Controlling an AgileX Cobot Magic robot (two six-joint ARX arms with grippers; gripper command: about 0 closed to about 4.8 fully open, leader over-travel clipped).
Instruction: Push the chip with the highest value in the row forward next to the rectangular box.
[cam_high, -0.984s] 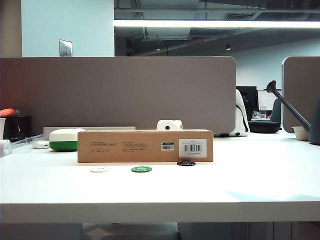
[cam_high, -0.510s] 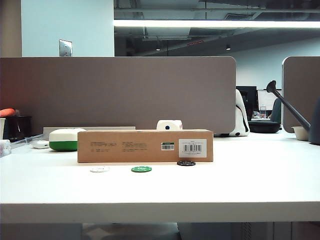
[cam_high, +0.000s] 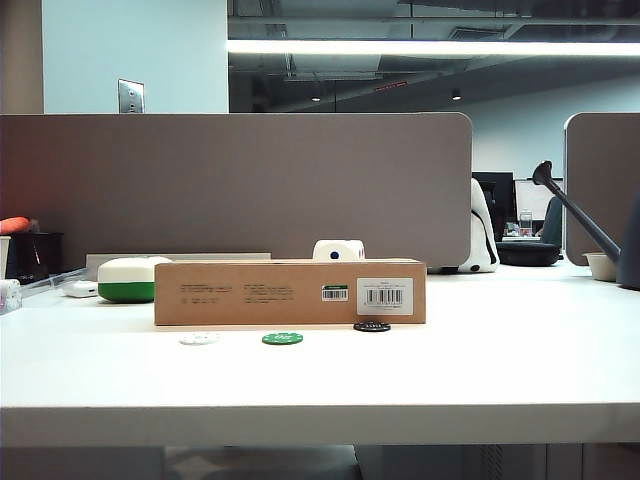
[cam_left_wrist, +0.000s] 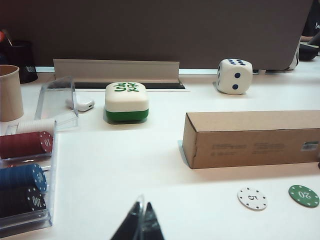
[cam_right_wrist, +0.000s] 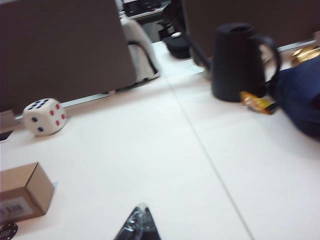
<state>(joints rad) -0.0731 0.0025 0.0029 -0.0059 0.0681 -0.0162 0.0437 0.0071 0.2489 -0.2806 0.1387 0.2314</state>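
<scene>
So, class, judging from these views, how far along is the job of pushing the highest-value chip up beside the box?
Done, it seems: the black 100 chip lies right by the brown cardboard box, ahead of the green 20 chip and white 5 chip. In hand: nothing; the left claw and right claw look shut, above bare table. Left: apparently nothing, though actual contact with the box is unclear.

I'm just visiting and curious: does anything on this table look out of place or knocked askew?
Nothing looks damaged or spilled. The black chip sits apart from the white chip and green chip, up near the rectangular box.
</scene>
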